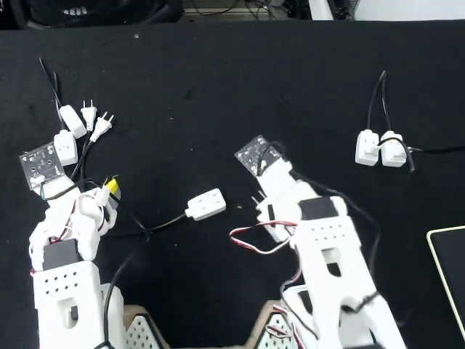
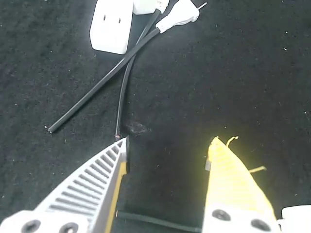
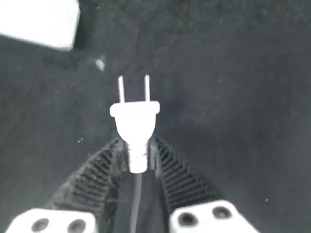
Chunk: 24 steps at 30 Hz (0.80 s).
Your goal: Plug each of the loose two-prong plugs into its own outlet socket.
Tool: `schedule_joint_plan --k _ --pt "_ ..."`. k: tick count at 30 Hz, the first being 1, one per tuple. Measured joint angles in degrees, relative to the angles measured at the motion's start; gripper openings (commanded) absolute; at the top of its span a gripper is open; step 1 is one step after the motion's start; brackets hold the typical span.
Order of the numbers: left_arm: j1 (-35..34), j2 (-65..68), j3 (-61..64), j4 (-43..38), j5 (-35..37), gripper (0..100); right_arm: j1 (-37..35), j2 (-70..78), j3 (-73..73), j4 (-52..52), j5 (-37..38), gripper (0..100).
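Observation:
My right gripper is shut on a white two-prong plug, its prongs pointing away from the wrist toward a white outlet socket. From above, that plug is a short way right of the socket at mid-table. My left gripper is open over bare cloth, with one grey finger and one yellow one. Beyond it lie another white socket and a loose plug. Two loose plugs lie at the far left next to two sockets, just beyond the left gripper.
Two white sockets with black cables stand at the far right. A flat panel with a pale rim lies at the right edge. Black cables cross the black cloth between the left gripper and the far-left sockets.

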Motion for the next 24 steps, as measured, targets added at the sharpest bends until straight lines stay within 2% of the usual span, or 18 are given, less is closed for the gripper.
schedule_joint_plan --k 4,10,16,24 --pt "0.0 0.0 0.0 0.0 0.0 27 0.18 5.8 1.58 -6.24 0.0 18.5" --pt "0.0 0.0 0.0 0.0 0.0 27 0.7 9.58 -0.7 -6.77 0.09 10.8" --pt "0.0 0.0 0.0 0.0 0.0 27 2.29 10.37 -4.13 -6.77 -4.13 11.9" --pt "0.0 0.0 0.0 0.0 0.0 27 -2.37 22.95 -7.3 -10.9 -4.57 11.9"
